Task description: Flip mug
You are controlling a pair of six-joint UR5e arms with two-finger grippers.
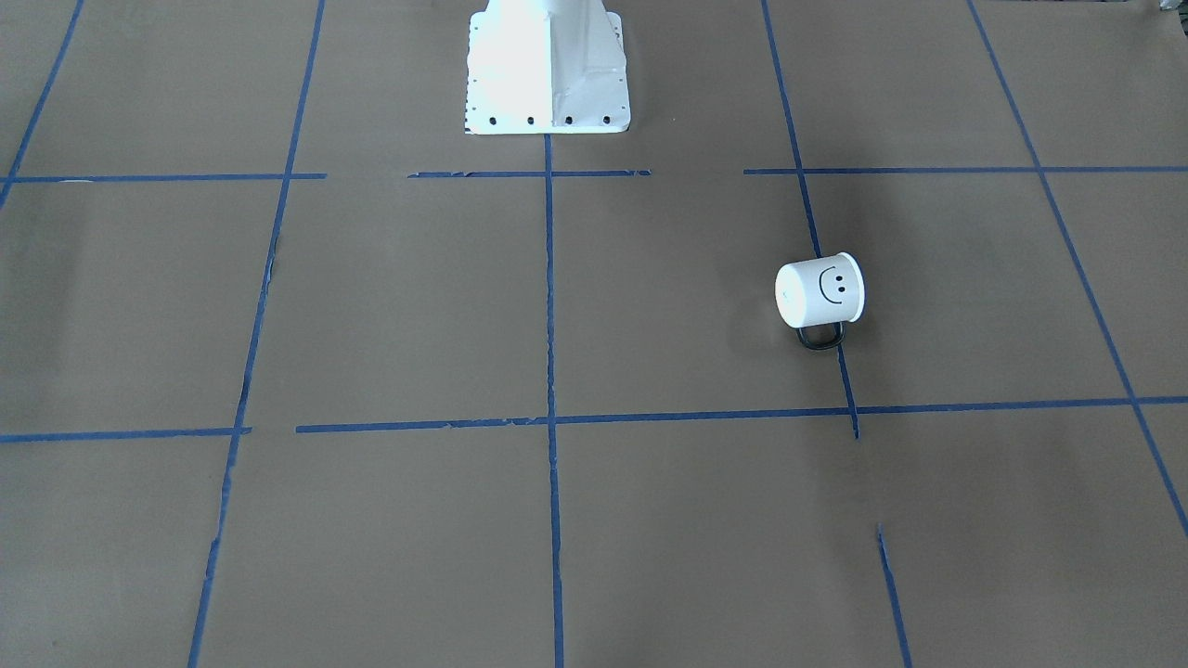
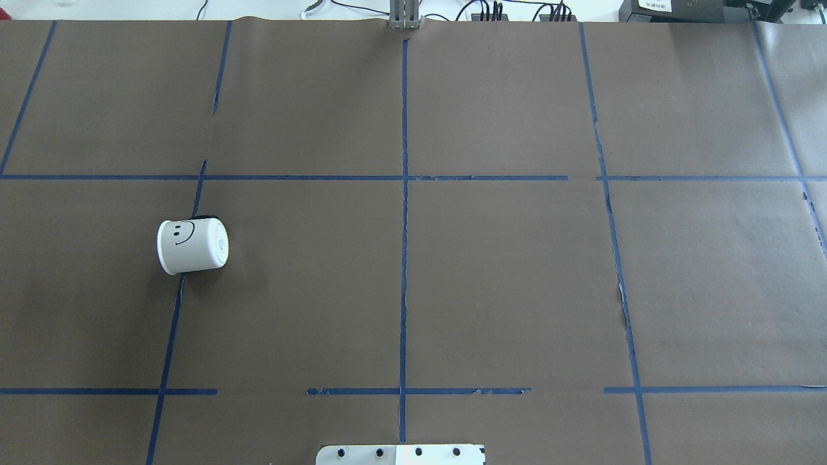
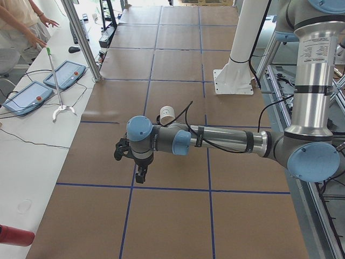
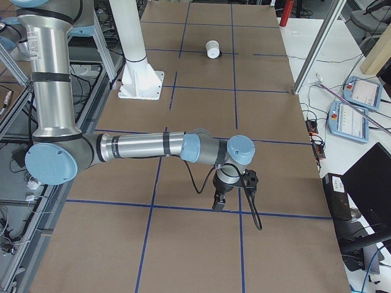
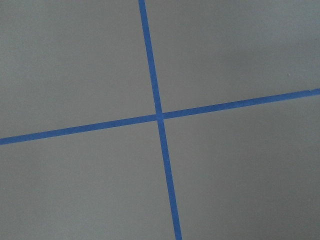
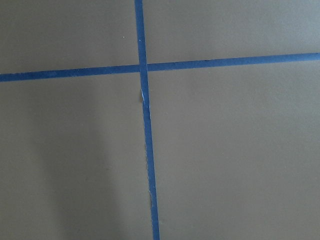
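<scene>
The white mug with a black smiley face lies on its side on the brown paper, over a blue tape line. Its black loop handle points away from the robot. It shows on the left of the overhead view, and small in both side views. My left gripper hangs over the table, nearer that camera than the mug and apart from it. My right gripper hangs far from the mug at the other end. Both show only in side views, so I cannot tell whether they are open or shut. Both wrist views show only paper and tape.
The white robot pedestal stands at the table's middle edge on the robot's side. Teach pendants lie on a side bench where a person stands. The pendants lie beyond the side opposite the robot.
</scene>
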